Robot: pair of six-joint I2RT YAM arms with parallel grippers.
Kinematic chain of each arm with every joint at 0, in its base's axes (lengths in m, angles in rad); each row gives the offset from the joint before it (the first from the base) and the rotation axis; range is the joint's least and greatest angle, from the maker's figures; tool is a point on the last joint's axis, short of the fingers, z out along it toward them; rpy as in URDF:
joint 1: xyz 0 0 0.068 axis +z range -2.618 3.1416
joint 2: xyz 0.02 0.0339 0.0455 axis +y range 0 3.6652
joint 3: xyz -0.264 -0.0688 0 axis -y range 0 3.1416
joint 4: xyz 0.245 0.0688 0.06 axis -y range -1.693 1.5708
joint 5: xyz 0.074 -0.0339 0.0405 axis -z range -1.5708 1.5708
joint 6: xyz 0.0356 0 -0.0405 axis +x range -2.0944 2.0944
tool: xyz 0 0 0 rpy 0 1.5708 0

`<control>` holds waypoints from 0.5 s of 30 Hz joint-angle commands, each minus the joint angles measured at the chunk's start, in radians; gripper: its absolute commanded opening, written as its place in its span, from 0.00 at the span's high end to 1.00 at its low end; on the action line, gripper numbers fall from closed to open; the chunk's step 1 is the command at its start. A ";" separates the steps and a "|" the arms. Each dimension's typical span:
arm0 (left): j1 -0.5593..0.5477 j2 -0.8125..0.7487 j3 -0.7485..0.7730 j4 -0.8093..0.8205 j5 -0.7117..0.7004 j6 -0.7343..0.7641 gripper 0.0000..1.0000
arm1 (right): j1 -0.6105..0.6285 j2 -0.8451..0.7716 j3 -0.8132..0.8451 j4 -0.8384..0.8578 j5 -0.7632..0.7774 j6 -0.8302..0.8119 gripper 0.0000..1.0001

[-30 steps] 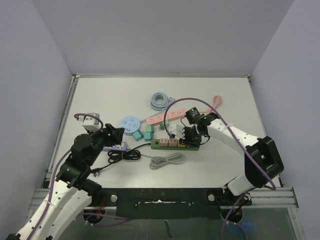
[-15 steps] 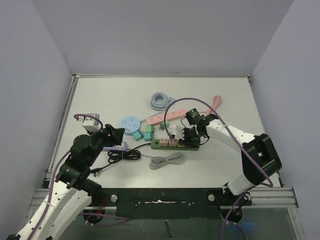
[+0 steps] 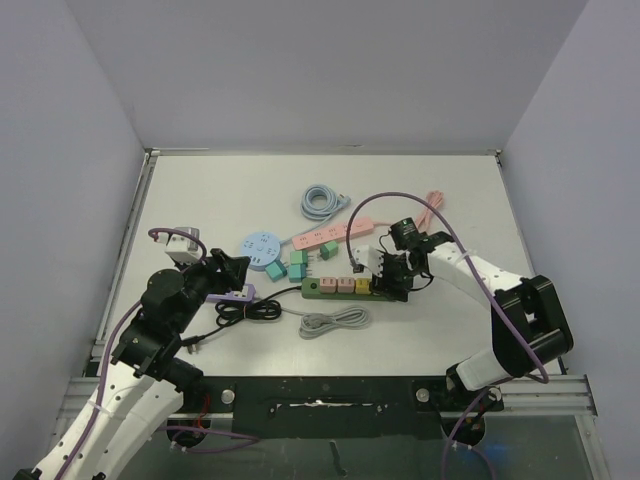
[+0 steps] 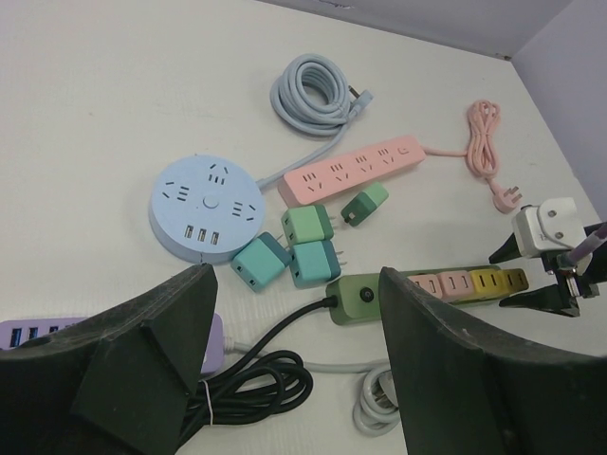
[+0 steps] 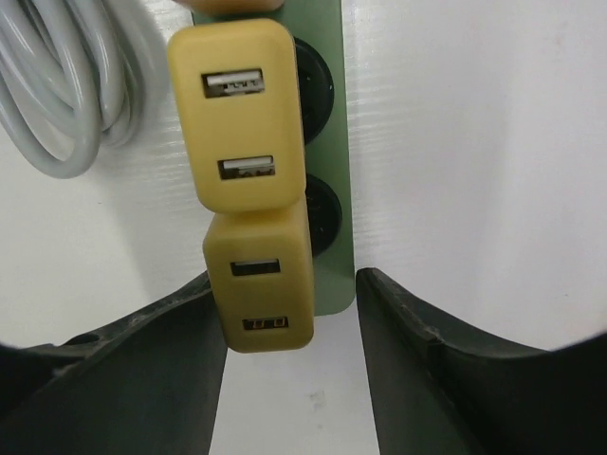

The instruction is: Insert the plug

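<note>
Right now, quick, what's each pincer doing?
Left pincer: open, holding nothing.
Right pincer: open, its fingers either side of a yellow plug seated in the green strip.

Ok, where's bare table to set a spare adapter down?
Bare table: the far-left corner beyond the round hub; the far-right area past the pink cord; the near patch right of the grey cable. Crowded: the middle, among hub, pink strip, green strip and adapters.

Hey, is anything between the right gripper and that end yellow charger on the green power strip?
Nothing visible. The right gripper is open, its fingers flanking the end yellow charger on the green power strip.
</note>
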 commanded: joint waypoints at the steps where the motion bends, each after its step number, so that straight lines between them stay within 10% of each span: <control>1: 0.008 -0.005 0.005 0.067 0.013 0.003 0.32 | -0.007 -0.023 0.013 -0.013 0.019 0.006 0.46; 15: 0.011 0.003 0.005 0.066 0.018 0.005 0.32 | -0.006 -0.072 0.090 -0.030 -0.092 0.016 0.48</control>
